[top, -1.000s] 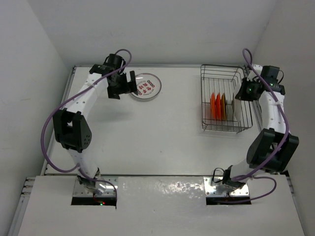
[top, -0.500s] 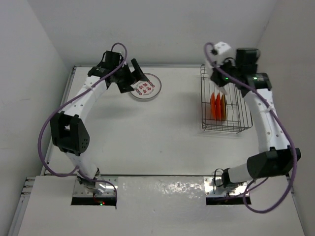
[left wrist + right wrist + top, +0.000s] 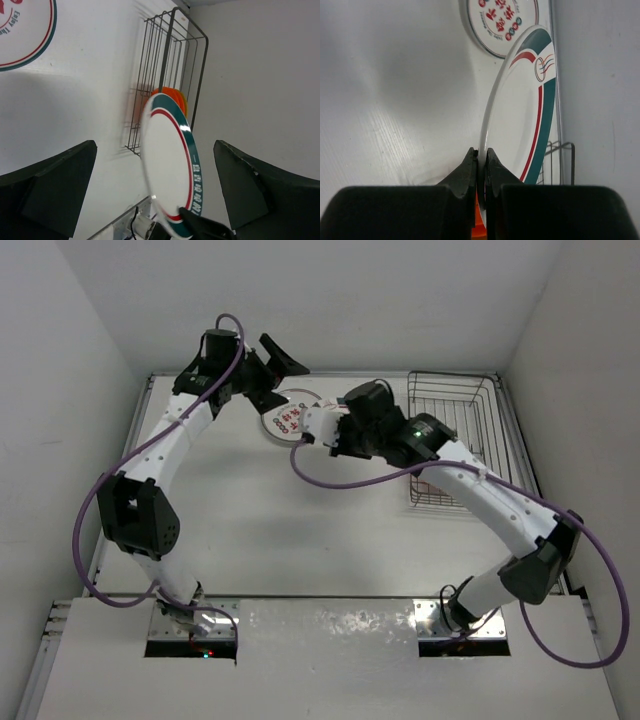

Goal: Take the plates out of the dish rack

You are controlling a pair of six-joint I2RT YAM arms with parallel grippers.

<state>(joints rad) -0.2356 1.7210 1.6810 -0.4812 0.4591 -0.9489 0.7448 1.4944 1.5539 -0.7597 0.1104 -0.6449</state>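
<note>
My right gripper [image 3: 481, 152] is shut on the rim of a white plate with a teal and red rim ring [image 3: 522, 105], held on edge above the table, left of the dish rack [image 3: 455, 390]. In the top view the right gripper [image 3: 322, 428] hangs beside a white plate with red print [image 3: 283, 418] that lies flat at the back of the table. My left gripper [image 3: 280, 378] is open and empty above that flat plate. In the left wrist view the held plate [image 3: 172, 165] stands between the open left gripper's fingers [image 3: 55, 185], apart from them. Orange-red plates [image 3: 171, 94] stand in the rack [image 3: 167, 60].
The rack stands at the back right near the right wall. My right arm stretches across the middle of the table from the right base. The back wall is close behind the flat plate [image 3: 502, 22].
My right arm has lifted the teal-rimmed plate out of the rack and swung it left to the flat plate. My left gripper has risen and turned toward it.
</note>
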